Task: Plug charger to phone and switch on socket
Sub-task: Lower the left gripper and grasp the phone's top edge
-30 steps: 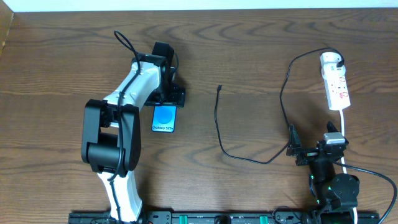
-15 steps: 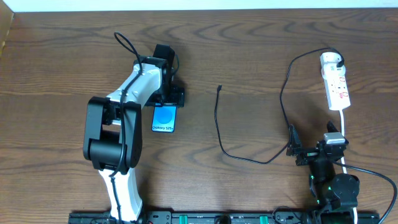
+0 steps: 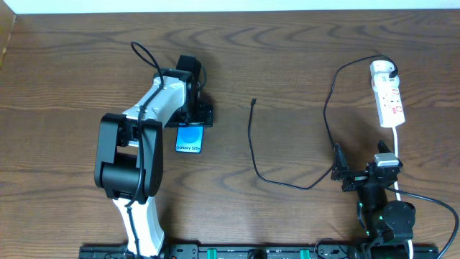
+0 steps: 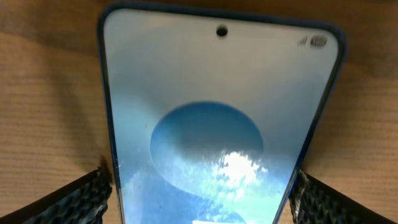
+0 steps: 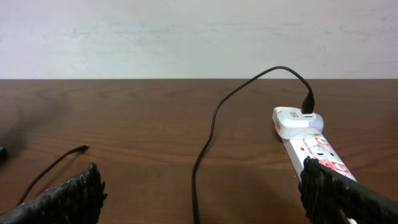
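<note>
The phone (image 3: 190,138) lies flat on the table, blue screen up. My left gripper (image 3: 192,111) is down over its far end. In the left wrist view the phone (image 4: 211,93) fills the frame. The left gripper (image 4: 200,202) straddles it, open, with its fingertips (image 4: 81,199) close beside both long edges. The charger cable (image 3: 251,144) lies loose mid-table, its tip (image 3: 254,101) free. Its other end is plugged into the socket strip (image 3: 389,93) at the far right. My right gripper (image 3: 361,169) is open and empty, near the front edge. In the right wrist view (image 5: 202,199) it faces the cable (image 5: 205,149) and the strip (image 5: 308,140).
The strip's white cord (image 3: 397,155) runs down past my right arm. The table's far edge meets a pale wall (image 5: 199,37). Bare wood lies between the phone and the cable tip (image 5: 81,148).
My left arm has shifted slightly over the phone. The phone, the cable and the right arm have not moved.
</note>
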`<act>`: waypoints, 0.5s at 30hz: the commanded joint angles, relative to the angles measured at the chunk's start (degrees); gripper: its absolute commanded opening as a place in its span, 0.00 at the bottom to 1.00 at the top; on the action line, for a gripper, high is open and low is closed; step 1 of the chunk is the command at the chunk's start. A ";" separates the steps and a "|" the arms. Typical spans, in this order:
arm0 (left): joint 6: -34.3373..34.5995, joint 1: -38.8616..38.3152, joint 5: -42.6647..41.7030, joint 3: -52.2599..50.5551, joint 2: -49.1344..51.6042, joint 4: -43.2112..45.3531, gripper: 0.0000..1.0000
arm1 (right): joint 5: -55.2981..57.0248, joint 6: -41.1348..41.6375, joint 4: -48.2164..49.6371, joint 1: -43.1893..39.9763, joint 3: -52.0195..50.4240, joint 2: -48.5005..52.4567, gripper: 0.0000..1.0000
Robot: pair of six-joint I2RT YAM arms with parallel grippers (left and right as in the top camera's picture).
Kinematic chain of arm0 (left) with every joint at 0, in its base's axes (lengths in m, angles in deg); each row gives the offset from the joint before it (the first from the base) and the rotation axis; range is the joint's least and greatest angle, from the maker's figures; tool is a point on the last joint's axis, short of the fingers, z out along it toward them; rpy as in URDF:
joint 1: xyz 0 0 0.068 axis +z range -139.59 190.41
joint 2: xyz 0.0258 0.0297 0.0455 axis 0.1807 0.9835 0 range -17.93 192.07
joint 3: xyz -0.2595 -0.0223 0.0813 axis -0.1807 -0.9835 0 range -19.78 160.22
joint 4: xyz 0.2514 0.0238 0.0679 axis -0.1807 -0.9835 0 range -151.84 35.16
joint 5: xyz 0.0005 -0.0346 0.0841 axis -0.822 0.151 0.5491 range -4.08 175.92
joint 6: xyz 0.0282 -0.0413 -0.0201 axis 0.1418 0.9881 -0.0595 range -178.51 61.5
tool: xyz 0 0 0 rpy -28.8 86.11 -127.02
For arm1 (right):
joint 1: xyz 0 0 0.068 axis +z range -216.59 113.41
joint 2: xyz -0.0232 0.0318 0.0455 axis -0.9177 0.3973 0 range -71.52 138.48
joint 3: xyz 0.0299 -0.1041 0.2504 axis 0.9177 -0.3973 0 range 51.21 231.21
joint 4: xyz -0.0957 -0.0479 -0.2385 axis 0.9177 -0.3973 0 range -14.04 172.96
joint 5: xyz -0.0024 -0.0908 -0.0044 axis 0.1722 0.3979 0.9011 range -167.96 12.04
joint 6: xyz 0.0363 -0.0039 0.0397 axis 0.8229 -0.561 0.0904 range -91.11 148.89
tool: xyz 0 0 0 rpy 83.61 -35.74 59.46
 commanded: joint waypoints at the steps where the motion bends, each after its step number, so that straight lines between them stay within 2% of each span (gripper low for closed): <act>1: -0.09 -0.09 1.92 -2.64 2.12 -1.38 0.93 | 0.09 0.59 -0.11 -0.24 -0.22 -0.28 0.99; 15: 0.79 -0.09 1.90 -2.64 2.12 -1.27 0.93 | 0.09 0.59 -0.11 -0.24 -0.22 -0.28 0.99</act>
